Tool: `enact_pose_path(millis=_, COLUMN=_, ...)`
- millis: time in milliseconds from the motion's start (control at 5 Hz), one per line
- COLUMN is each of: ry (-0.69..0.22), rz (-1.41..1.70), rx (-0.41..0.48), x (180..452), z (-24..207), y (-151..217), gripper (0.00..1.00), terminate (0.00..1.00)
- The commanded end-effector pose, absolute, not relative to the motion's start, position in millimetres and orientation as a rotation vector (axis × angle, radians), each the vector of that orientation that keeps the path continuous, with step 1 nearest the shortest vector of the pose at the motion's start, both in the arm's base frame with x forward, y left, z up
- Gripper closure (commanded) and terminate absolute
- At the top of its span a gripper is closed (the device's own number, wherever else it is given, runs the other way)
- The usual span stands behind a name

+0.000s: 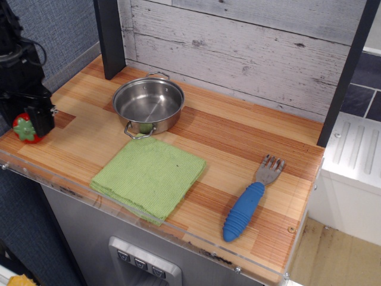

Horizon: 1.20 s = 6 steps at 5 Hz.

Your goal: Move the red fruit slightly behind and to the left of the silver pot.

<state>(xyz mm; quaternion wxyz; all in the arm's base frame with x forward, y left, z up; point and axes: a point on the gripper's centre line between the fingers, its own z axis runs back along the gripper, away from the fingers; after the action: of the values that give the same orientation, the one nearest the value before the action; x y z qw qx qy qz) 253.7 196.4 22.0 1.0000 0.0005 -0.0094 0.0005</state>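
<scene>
The red fruit (pixel 22 130), a small glossy strawberry with a green leaf cap, is at the far left edge of the wooden counter, low over or on the surface. My black gripper (pixel 31 125) is shut on it, and one finger (pixel 43 119) covers its right side. The silver pot (pixel 149 102) stands well to the right of the gripper, near the back wall, with its two wire handles facing front and back. The strawberry is left of and in front of the pot.
A small pale green reflection shows by the pot's front handle. A folded green cloth (pixel 149 176) lies in front of the pot. A blue-handled fork (pixel 247 205) lies at the front right. Dark posts (pixel 110 36) stand behind the pot's left side and at the far right (pixel 345 77).
</scene>
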Motion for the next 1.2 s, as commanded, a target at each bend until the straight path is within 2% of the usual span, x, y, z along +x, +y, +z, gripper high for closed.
enact_pose_path(millis=0, ry=-0.155, rz=-0.072, rx=0.086, x=263, z=82, y=166, gripper=0.00, terminate=0.00)
enact_pose_path(millis=200, ry=-0.192, rz=-0.048, rx=0.069, x=269, z=116, y=137, gripper=0.00, terminate=0.00)
enact_pose_path(millis=400, ry=-0.200, rz=-0.057, rx=0.002, x=279, z=123, y=96, gripper=0.00, terminate=0.00)
enact_pose_path(millis=600, ry=-0.180, rz=-0.072, rx=-0.041, x=282, z=113, y=70, gripper=0.00, terminate=0.00)
enact_pose_path(millis=1000, ry=-0.168, rz=-0.077, rx=-0.048, x=280, z=108, y=64, gripper=0.00, terminate=0.00)
